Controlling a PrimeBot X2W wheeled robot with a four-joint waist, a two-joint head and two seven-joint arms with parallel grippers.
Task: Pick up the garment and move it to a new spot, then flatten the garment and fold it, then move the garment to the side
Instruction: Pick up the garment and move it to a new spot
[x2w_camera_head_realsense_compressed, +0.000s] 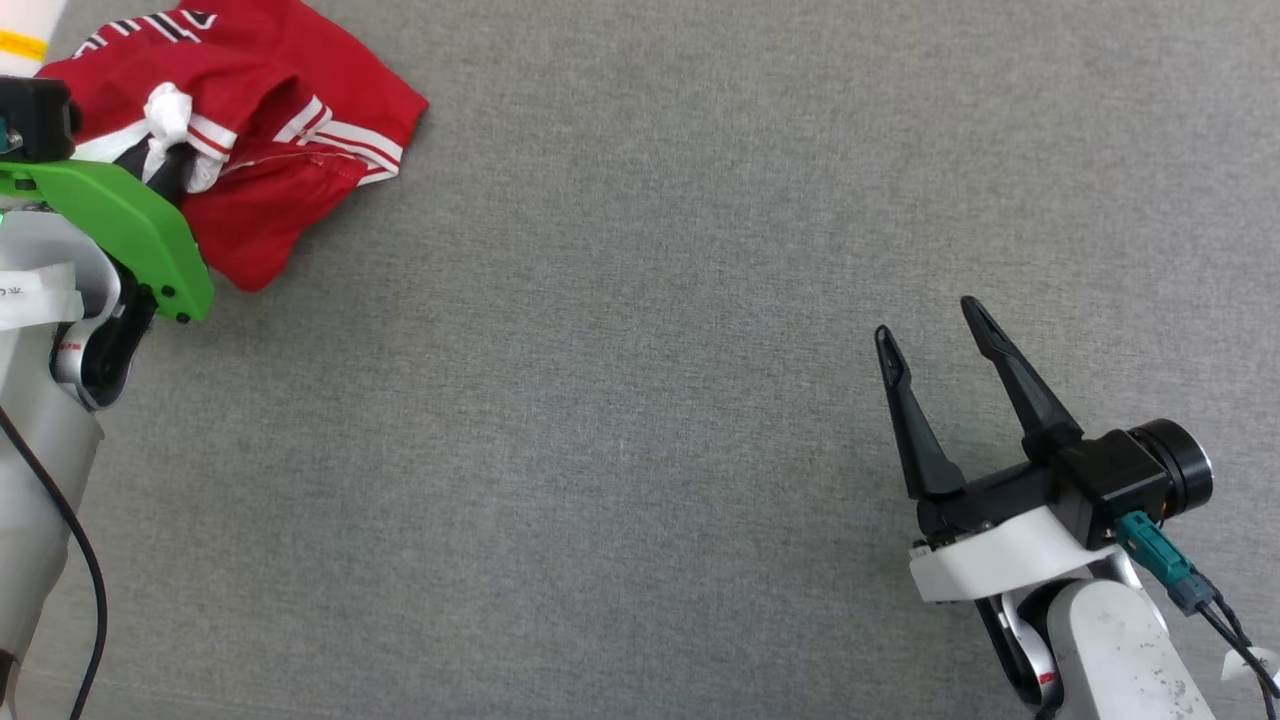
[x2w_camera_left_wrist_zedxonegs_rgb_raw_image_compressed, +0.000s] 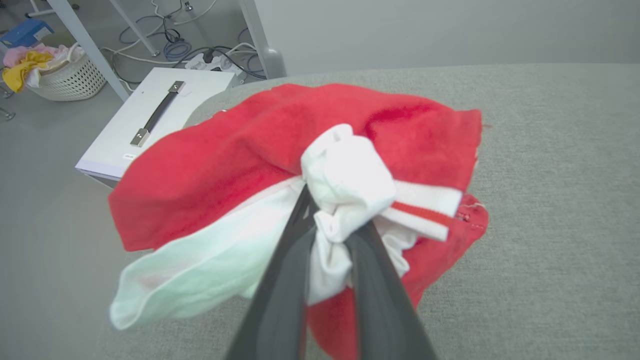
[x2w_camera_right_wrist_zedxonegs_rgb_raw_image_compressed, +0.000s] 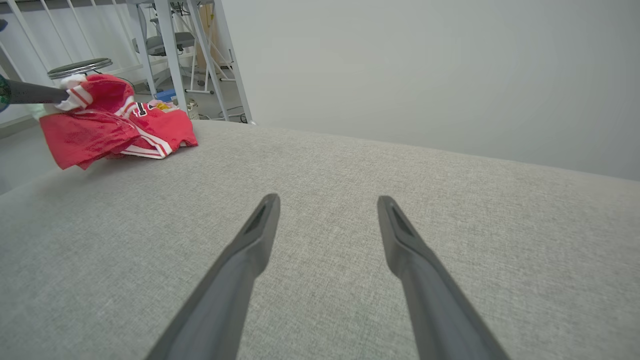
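Note:
The garment (x2w_camera_head_realsense_compressed: 290, 120), red with white striped trim, lies crumpled at the far left corner of the grey table (x2w_camera_head_realsense_compressed: 640, 300). My left gripper (x2w_camera_head_realsense_compressed: 172, 160) is shut on a bunched white sleeve of it. In the left wrist view both dark fingers (x2w_camera_left_wrist_zedxonegs_rgb_raw_image_compressed: 280, 280) pinch that white bunch, with red cloth of the garment (x2w_camera_left_wrist_zedxonegs_rgb_raw_image_compressed: 240, 165) spread behind and partly lifted off the surface. My right gripper (x2w_camera_head_realsense_compressed: 930, 335) stands open over bare table at the right, holding nothing. In the right wrist view the right gripper (x2w_camera_right_wrist_zedxonegs_rgb_raw_image_compressed: 327, 202) points over bare table, the garment (x2w_camera_right_wrist_zedxonegs_rgb_raw_image_compressed: 100, 130) far off at the upper left.
The table's left edge runs close behind the garment. Beyond it on the floor are a white case with a handle (x2w_camera_left_wrist_zedxonegs_rgb_raw_image_compressed: 150, 117), a white basket of clothes (x2w_camera_left_wrist_zedxonegs_rgb_raw_image_compressed: 60, 75), cables and table legs. A stool (x2w_camera_right_wrist_zedxonegs_rgb_raw_image_compressed: 80, 66) stands past the far edge.

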